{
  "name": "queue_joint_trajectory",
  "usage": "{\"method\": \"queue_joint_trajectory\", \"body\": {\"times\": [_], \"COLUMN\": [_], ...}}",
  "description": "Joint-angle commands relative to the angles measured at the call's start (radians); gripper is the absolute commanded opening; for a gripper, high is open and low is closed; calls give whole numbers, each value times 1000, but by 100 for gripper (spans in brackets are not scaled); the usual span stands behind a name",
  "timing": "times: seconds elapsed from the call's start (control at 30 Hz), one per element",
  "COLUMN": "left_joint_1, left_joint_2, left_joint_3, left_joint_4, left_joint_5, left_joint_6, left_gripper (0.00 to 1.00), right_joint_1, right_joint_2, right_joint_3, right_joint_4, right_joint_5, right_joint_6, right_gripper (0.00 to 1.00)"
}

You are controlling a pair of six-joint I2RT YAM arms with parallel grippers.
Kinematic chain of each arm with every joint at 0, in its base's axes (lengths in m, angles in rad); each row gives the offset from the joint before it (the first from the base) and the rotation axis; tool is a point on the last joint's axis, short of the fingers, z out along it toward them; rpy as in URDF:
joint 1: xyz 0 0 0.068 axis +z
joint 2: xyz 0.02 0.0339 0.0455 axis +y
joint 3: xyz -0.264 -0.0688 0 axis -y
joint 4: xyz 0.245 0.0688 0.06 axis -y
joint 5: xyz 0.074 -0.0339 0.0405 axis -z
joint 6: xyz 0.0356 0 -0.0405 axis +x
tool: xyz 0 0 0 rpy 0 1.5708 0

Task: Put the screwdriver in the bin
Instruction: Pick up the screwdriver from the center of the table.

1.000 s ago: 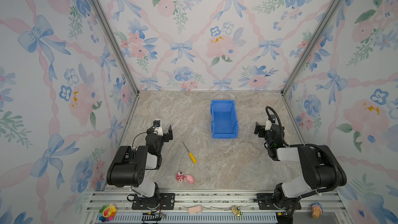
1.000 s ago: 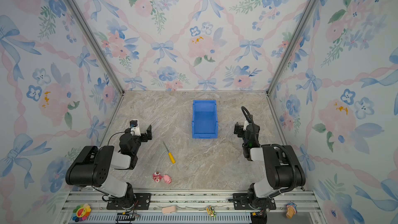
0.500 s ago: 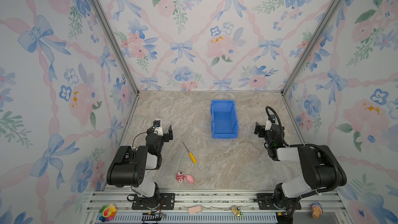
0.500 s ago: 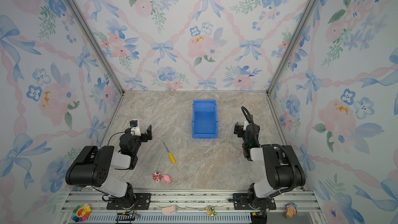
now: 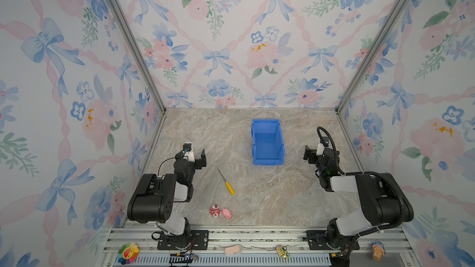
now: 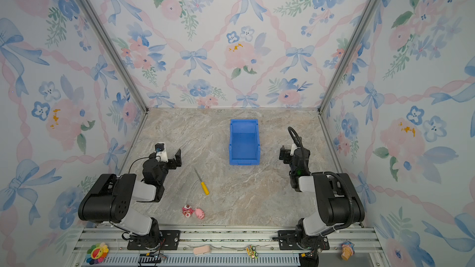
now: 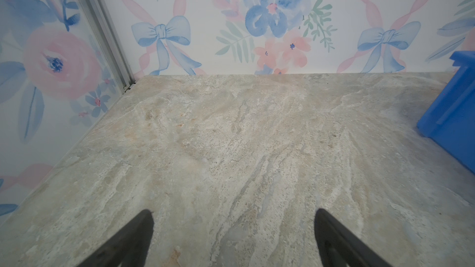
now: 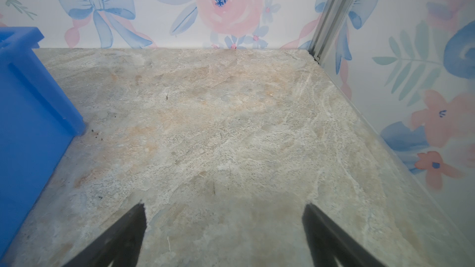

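Note:
The screwdriver (image 5: 226, 183) (image 6: 202, 186), yellow handle and thin silver shaft, lies flat on the marble tabletop in both top views, handle toward the front edge. The blue bin (image 5: 268, 161) (image 6: 244, 161) stands upright farther back, with nothing visible inside. Its side wall shows in the left wrist view (image 7: 448, 114) and in the right wrist view (image 8: 30, 98). My left gripper (image 5: 195, 155) (image 6: 170, 156) (image 7: 234, 217) rests open at the left, behind and left of the screwdriver. My right gripper (image 5: 314, 154) (image 6: 288, 154) (image 8: 223, 209) rests open, right of the bin. Both hold nothing.
Two small pink toys (image 5: 221, 211) lie near the front edge, in front of the screwdriver. Floral walls close in the table at the left, back and right. Small toys (image 5: 128, 253) sit on the metal rail in front of the arm bases.

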Motion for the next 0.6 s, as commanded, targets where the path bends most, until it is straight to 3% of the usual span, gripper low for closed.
{"method": "queue_joint_trajectory", "body": {"times": [0.0, 0.17, 0.33, 0.43, 0.57], "left_joint_1": [-8, -21, -39, -75, -97], "left_joint_2": [-73, -170, -256, -299, -336], "left_joint_3": [6, -5, -11, -42, -49], "left_joint_4": [-48, -129, -269, -269, -319], "left_joint_5": [-12, -43, -92, -218, -241], "left_joint_6": [10, 2, -46, -59, -68], "left_gripper": [98, 98, 98, 98, 98], "right_joint_1": [25, 102, 116, 138, 142], "right_joint_2": [-41, -139, -302, -337, -399], "right_joint_3": [-60, -129, -35, -51, -90], "right_joint_4": [85, 126, -332, -360, -363], "right_joint_5": [9, 104, 63, 31, 41], "right_joint_6": [-30, -92, -103, -125, -116], "right_gripper": [97, 97, 97, 97, 97]}}
